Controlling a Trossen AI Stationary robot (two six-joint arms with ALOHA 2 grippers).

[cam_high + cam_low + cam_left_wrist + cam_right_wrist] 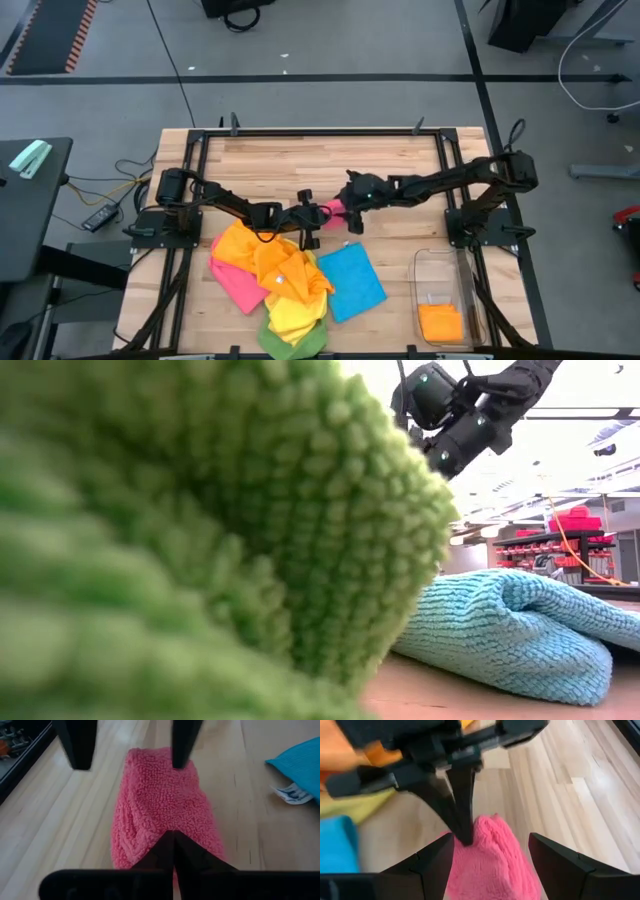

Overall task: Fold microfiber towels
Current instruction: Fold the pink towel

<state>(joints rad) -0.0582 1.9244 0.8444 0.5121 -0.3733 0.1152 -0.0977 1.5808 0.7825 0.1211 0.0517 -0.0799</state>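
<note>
From overhead I saw both arms meeting near the middle of the pale wooden slatted table (270,160). My left gripper (173,840) had its two dark fingers pressed together, pinching one end of a small bunched pink microfiber towel (160,815), which lay on the bare wood between the two arms. My right gripper (490,852) faced it from the other side with its fingers spread wide, one on each side of the same pink towel's far end; I could not tell whether they touched the pile.

Nearer the front edge of the table sat a loose heap of towels: an orange microfiber towel (262,255) on top, a second pink one (233,285) spread under its left side, a crumpled yellow towel (295,312) below that, and a green towel (292,345) at the very front. The green one filled most of the low camera's picture. Just to the right of the heap lay a flat blue microfiber towel (350,280), its white label showing in the left wrist camera. A clear rectangular plastic bin (440,265) stood at the right front of the table, well apart from the heap, with a folded orange cloth (441,322) inside it.
</note>
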